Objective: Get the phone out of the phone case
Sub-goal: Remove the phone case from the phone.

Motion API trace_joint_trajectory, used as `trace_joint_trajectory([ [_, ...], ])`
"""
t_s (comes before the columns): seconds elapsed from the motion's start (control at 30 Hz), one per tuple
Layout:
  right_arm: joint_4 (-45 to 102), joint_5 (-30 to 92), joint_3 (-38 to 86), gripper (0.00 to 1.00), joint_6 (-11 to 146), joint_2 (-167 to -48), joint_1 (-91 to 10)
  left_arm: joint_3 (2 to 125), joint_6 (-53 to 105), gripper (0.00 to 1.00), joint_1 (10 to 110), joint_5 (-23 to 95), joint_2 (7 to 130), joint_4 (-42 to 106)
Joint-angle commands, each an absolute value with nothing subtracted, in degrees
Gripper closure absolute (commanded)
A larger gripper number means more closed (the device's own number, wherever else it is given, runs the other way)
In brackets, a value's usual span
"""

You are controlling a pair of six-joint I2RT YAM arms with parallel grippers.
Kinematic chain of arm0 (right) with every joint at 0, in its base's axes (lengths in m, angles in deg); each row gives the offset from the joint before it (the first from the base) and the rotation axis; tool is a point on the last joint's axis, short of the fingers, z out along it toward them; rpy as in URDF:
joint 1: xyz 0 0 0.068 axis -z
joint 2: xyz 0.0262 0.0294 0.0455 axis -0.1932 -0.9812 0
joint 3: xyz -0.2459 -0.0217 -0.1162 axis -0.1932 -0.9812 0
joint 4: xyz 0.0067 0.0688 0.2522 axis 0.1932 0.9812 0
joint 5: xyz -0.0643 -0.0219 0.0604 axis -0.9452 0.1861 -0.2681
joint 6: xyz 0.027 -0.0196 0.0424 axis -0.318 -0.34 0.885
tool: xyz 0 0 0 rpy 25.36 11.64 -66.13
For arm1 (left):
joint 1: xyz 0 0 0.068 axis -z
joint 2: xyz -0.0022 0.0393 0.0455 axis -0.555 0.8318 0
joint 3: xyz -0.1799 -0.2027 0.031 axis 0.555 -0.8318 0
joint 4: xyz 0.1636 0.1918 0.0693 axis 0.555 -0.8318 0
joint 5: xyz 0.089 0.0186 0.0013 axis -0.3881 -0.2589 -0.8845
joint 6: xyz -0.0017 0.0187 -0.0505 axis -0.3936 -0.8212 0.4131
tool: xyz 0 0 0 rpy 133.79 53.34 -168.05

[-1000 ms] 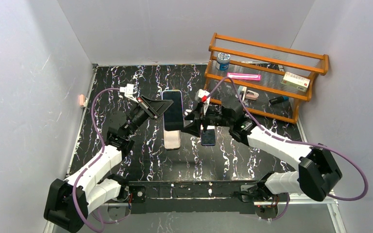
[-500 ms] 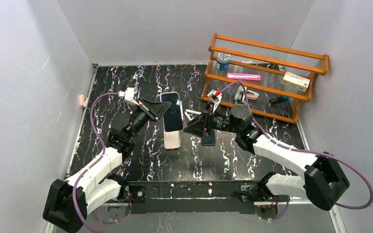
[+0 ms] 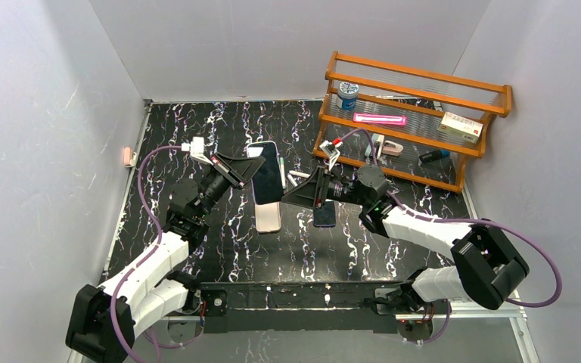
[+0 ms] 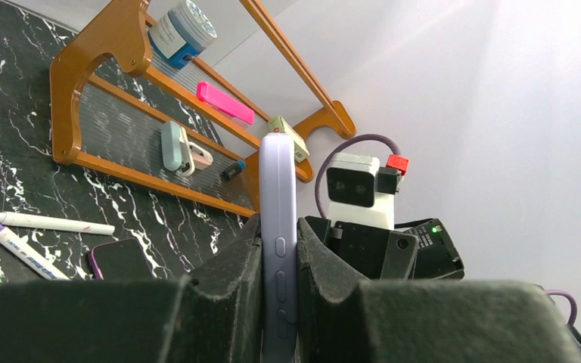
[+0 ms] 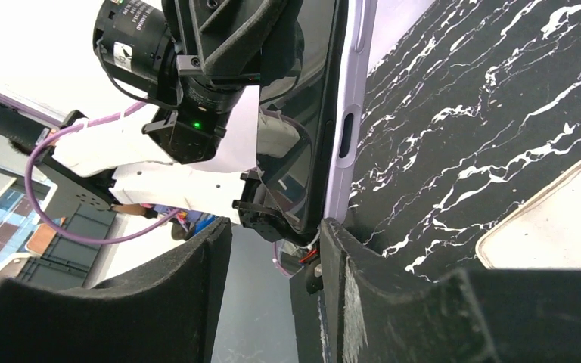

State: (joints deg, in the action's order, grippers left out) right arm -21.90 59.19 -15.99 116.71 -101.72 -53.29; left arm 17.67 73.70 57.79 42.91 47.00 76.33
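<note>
One cased phone (image 4: 278,189) was clamped tight above the table (image 3: 219,121) by the left gripper (image 4: 278,253), while the right gripper (image 5: 274,227) was parted around its end, seemingly without contact.

Overhead from behind, wrist cameras close, facing phone (image 3: 269,172)

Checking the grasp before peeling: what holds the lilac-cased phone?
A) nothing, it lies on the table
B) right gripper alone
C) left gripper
C: the left gripper pinches the cased phone by both faces, while the right gripper stands open near it.
</note>
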Motion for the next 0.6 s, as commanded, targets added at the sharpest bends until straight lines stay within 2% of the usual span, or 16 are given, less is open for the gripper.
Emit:
trace_joint_trajectory([
  [0.0,-29.08,60.79,-15.80,0.47,119.28,-101.38,-53.42,17.39,74.65,1.00,57.97,41.82,45.19,81.10],
  [0.57,-37.73,61.61,-14.16,0.51,122.80,-107.55,-52.91,13.32,85.37,1.00,59.73,41.10,45.45,90.75],
])
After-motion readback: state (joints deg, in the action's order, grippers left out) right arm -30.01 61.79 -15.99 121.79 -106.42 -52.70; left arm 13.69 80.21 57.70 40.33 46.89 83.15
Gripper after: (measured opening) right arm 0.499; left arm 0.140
